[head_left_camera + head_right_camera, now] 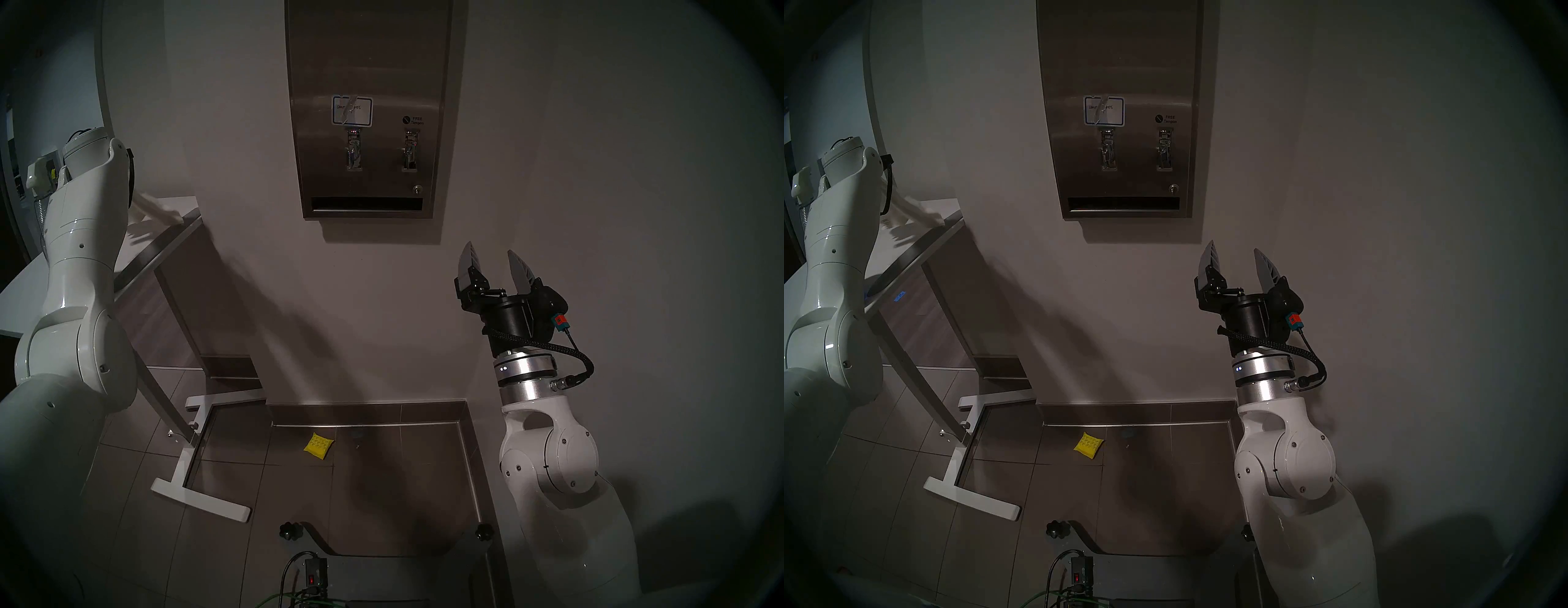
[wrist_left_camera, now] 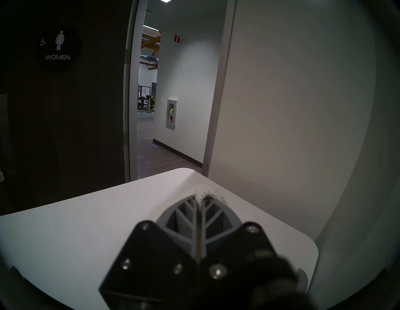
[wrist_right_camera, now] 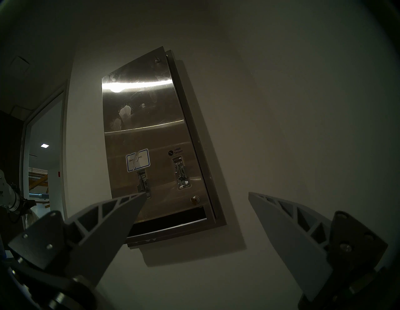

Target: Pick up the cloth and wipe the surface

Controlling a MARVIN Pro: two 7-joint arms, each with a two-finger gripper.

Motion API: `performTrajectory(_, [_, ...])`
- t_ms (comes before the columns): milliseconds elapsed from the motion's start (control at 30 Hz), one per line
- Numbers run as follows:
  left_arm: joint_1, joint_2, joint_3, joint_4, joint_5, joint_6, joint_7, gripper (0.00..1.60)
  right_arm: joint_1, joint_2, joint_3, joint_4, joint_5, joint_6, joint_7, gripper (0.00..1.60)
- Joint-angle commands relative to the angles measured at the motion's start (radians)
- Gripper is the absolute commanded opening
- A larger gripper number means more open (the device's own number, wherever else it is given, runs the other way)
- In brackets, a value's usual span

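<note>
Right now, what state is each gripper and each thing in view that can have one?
left gripper: shut on the cloth
cloth: pinched, lifted off the white table
right gripper: open, empty
dispenser front: smudged near the top, nothing touching it
yellow pad: lying on the floor
door: open

The cloth [image 1: 155, 211] is cream-white. The dispenser [image 1: 367, 76] is brushed steel grey, with pale smudges and a bright glare band across its upper panel, a white label [image 1: 351, 111] bordered in blue, and a black slot [image 1: 367, 204]. The table [image 2: 91, 218] is white. The pad [image 1: 318, 445] is yellow, quilted in a diamond pattern. The floor [image 1: 373, 475] has grey-brown tiles. Both arms are glossy white; the right gripper [image 1: 494, 261] has grey ribbed fingers on a black body, with a teal-and-red plug [image 1: 561, 321]. The door sign [image 2: 58, 48] is black with white lettering.
</note>
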Motion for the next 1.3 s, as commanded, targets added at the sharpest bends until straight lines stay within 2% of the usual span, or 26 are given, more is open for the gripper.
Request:
performTrajectory(0, [-0.1,0.0,0.008,0.006,0.001,-0.024,-0.001,1.6,0.009,-0.002,0.001,-0.033,-0.003,-0.01,0.002,1.6])
performTrajectory(100, [-0.108,-0.006,0.003,0.013,-0.008,-0.018,0.0,1.6,0.009,-0.003,0.001,-0.033,-0.004,-0.01,0.003,1.6])
performTrajectory(233, [-0.142,-0.03,-0.037,0.04,-0.053,0.023,0.008,1.6,0.009,-0.005,0.002,-0.033,-0.004,-0.01,0.004,1.6])
performTrajectory(733, [-0.187,-0.057,-0.029,0.056,-0.058,0.057,0.068,1.6,0.008,-0.009,0.003,-0.033,-0.005,-0.009,0.008,1.6])
performTrajectory(767, [-0.192,-0.062,-0.028,0.053,-0.059,0.059,0.08,1.28,0.008,-0.009,0.004,-0.032,-0.006,-0.009,0.008,1.6])
performTrajectory(800, [-0.192,-0.062,-0.028,0.053,-0.059,0.059,0.08,1.28,0.008,-0.009,0.004,-0.032,-0.006,-0.009,0.008,1.6])
performTrajectory(833, [-0.194,-0.063,-0.028,0.054,-0.059,0.058,0.085,0.65,0.008,-0.009,0.004,-0.033,-0.006,-0.009,0.009,1.6])
performTrajectory(900, [-0.198,-0.067,-0.025,0.057,-0.057,0.056,0.099,0.0,0.008,-0.01,0.004,-0.033,-0.006,-0.009,0.009,1.6])
performTrajectory(1067, [-0.205,-0.074,-0.036,0.057,-0.069,0.061,0.115,0.0,0.007,-0.011,0.005,-0.033,-0.006,-0.009,0.01,1.6])
performTrajectory(1100, [-0.205,-0.076,-0.038,0.056,-0.071,0.06,0.118,0.9,0.007,-0.012,0.005,-0.033,-0.007,-0.008,0.01,1.6])
performTrajectory(1133, [-0.203,-0.076,-0.038,0.053,-0.072,0.061,0.118,1.6,0.007,-0.012,0.005,-0.033,-0.007,-0.008,0.011,1.6])
performTrajectory(1267, [-0.215,-0.096,-0.072,0.052,-0.103,0.094,0.14,1.6,0.007,-0.013,0.006,-0.033,-0.007,-0.008,0.012,1.6])
